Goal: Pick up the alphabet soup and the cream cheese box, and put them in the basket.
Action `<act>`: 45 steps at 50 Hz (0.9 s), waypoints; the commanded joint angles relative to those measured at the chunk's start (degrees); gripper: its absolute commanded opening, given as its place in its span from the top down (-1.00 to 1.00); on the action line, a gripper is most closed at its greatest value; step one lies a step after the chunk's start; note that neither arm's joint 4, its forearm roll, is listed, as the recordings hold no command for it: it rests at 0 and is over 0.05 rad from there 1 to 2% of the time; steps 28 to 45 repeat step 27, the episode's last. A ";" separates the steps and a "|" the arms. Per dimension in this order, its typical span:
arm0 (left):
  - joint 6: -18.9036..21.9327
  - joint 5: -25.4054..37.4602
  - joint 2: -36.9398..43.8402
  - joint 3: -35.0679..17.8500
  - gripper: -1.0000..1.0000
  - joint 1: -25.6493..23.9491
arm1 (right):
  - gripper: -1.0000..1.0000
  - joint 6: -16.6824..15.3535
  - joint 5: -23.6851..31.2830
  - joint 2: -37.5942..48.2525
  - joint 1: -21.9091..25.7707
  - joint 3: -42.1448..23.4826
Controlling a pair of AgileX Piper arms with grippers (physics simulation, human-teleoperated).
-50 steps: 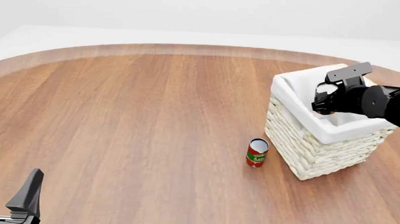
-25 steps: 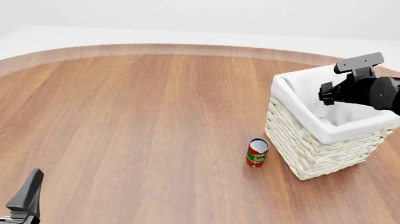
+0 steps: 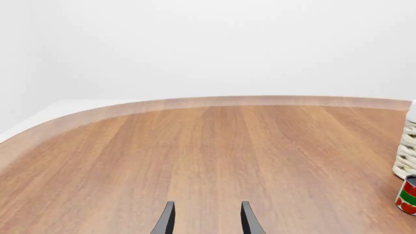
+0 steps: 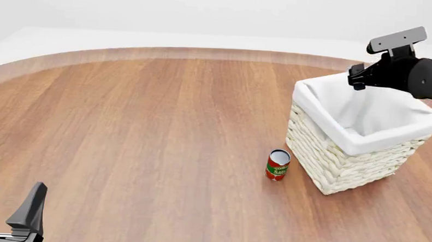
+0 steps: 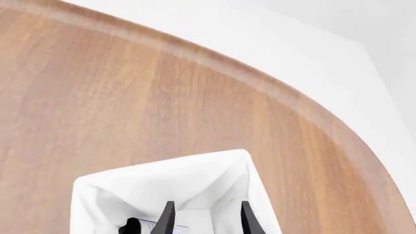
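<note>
Rising since the earlier front pictures, the right tool [image 4: 358, 77] now hangs above the far rim of the basket [image 4: 324, 153] instead of down inside its mouth; nothing else has shifted.

Well to the left of the basket, at the near edge of the counter [image 4: 143, 123], the left tool [image 4: 10, 199] sits with its two fingers parted and nothing between them. Just left of the basket's near corner stands a red-and-green can [image 4: 277, 164], upright and apart from the wicker; it is not one of the things wanted.

At the basket itself, the right wrist view looks straight down into the cloth-lined well [image 5: 195, 180]. The right tool's fingers [image 5: 167, 219] stand apart with only lining seen between them, so it is released and carries nothing. At the bottom of the well, beside those fingers, a dark shape and a pale flat edge [image 5: 156, 227] show. They may be the alphabet soup and the cream cheese box, but too little is visible to name either. Neither thing is in sight anywhere on the counter, so I judge both already lie in the basket.

Should either need lifting again, the can would be rigid, weighty and smooth, best pinched across its round sides. The box would be light and somewhat crushable, best taken gently across its narrow width.
</note>
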 commanded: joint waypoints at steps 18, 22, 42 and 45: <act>0.00 0.00 0.00 0.00 -1.00 0.00 | -1.00 2.42 1.66 -3.70 2.36 -3.67; 0.00 0.00 0.00 0.00 -1.00 0.00 | -1.00 4.58 1.85 -5.10 3.79 -3.99; 0.00 0.00 0.00 0.00 -1.00 0.00 | -1.00 4.04 2.00 -5.46 3.56 -5.04; 0.00 0.00 0.00 0.00 -1.00 0.00 | -1.00 4.04 2.00 -5.46 3.56 -5.04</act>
